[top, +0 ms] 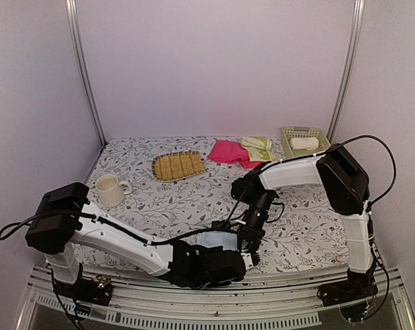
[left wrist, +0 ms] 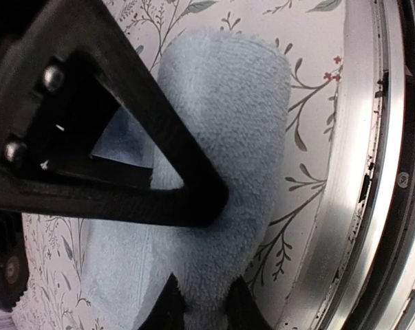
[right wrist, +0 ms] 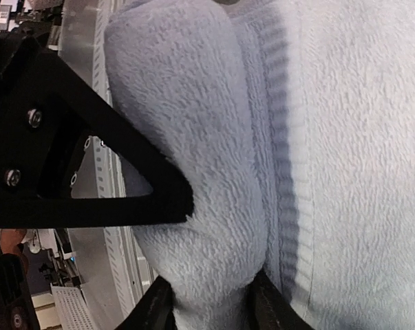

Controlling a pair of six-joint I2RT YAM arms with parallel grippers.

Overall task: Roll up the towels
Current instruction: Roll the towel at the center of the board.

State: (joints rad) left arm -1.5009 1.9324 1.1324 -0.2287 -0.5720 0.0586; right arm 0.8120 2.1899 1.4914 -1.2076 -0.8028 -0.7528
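Note:
The light blue towel (top: pixel 214 240) lies at the table's front middle, its near edge rolled into a thick roll (left wrist: pixel 228 130). My left gripper (left wrist: pixel 204 309) is shut on one end of this roll. My right gripper (right wrist: pixel 210 309) is opening around the roll (right wrist: pixel 193 124) at the other end, with the flat part (right wrist: pixel 358 172) spread beside it. In the top view the left gripper (top: pixel 246 258) and right gripper (top: pixel 251 239) meet over the towel and hide most of it. The pink towel (top: pixel 228 151) and pale yellow-green towel (top: pixel 257 148) lie at the back. A cream-white towel (top: pixel 305 143) lies rolled in the basket.
The pale green lattice basket (top: pixel 287 134) stands at the back right. A tan woven mat (top: pixel 178 165) lies at the back middle and a cream mug (top: pixel 109 189) at the left. The table's metal front rail (left wrist: pixel 362 172) runs right next to the roll.

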